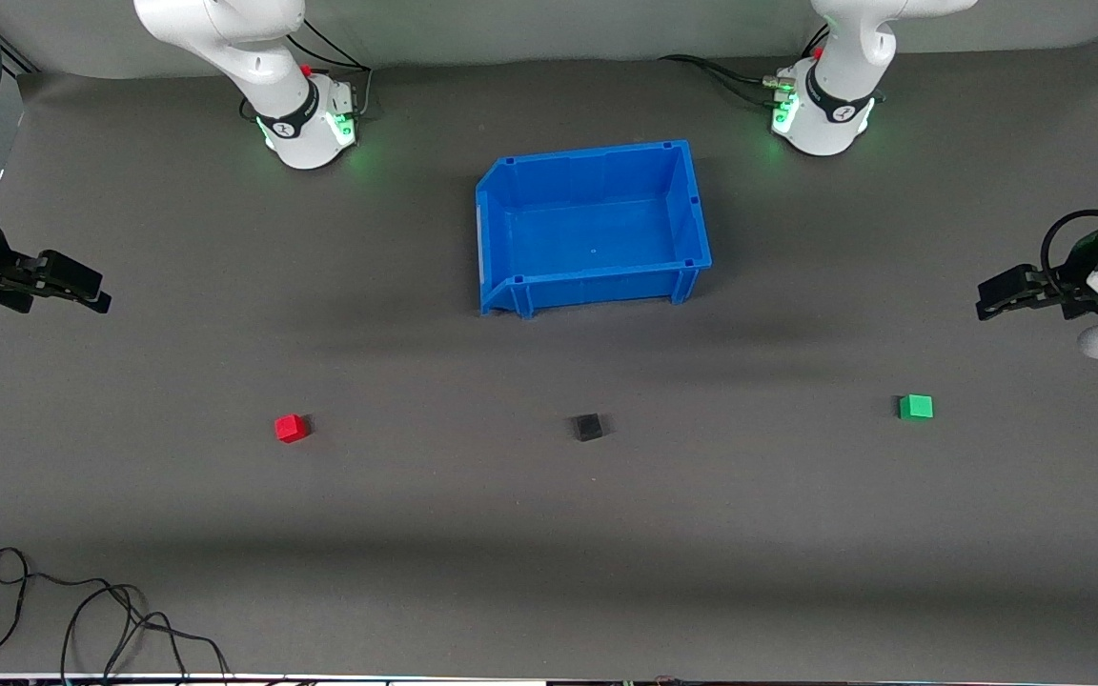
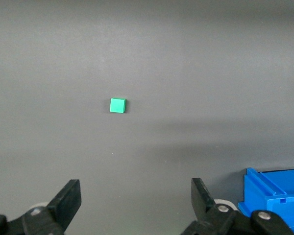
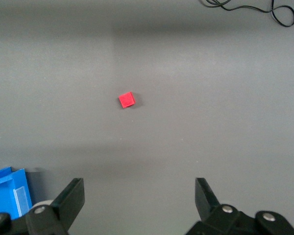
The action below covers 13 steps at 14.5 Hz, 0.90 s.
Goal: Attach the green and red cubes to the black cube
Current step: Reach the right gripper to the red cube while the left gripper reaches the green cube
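Over the counter (image 1: 549, 534) at my two ends, both arms wait high with nothing held. At the left arm's end my left gripper (image 2: 136, 198) is spread wide, the green cube (image 1: 916, 407) well below it. At the right arm's end my right gripper (image 3: 139, 196) is just as wide, with the red cube (image 1: 291, 428) far below it. Between them sits the black cube (image 1: 588, 427), all three well apart and nearer the front camera than the blue bin (image 1: 511, 181). These cubes look light, rigid and smooth, so I judge each wants a pinch across two flat opposite faces, square on, or it may skid or twist away.
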Available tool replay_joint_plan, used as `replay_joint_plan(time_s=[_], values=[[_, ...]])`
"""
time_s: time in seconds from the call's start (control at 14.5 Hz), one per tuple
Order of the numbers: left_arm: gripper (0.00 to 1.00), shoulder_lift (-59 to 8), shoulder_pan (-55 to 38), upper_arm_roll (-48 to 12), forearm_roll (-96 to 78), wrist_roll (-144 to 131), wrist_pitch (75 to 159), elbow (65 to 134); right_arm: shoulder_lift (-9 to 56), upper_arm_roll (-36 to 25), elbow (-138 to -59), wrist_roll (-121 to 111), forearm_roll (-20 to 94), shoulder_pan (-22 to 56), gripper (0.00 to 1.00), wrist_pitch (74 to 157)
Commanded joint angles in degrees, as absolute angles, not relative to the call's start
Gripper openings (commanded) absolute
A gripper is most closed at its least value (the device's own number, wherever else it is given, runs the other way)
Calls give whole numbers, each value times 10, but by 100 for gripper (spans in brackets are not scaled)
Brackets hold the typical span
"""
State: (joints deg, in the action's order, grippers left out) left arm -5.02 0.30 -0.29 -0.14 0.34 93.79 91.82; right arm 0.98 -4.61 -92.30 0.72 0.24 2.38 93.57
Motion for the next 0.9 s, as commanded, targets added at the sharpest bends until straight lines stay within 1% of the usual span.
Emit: replay_joint_plan(time_s=[0.0,0.28,0.41,0.69,0.83], values=[[100,-61,-4,1,-4,11,928,906,9,-49,-917,8,15,23,100,936],[100,-61,-11,1,6,4,932,909,10,-49,-914,23,15,22,100,937],[99,-87,0,5,13,-20,943,912,10,-47,-912,156,14,26,100,945],[97,-128,44,7,7,-89,1011,929,16,-46,-912,404,16,27,100,959],[97,-157,47,7,7,-132,1036,934,25,-45,-911,517,45,26,100,964]])
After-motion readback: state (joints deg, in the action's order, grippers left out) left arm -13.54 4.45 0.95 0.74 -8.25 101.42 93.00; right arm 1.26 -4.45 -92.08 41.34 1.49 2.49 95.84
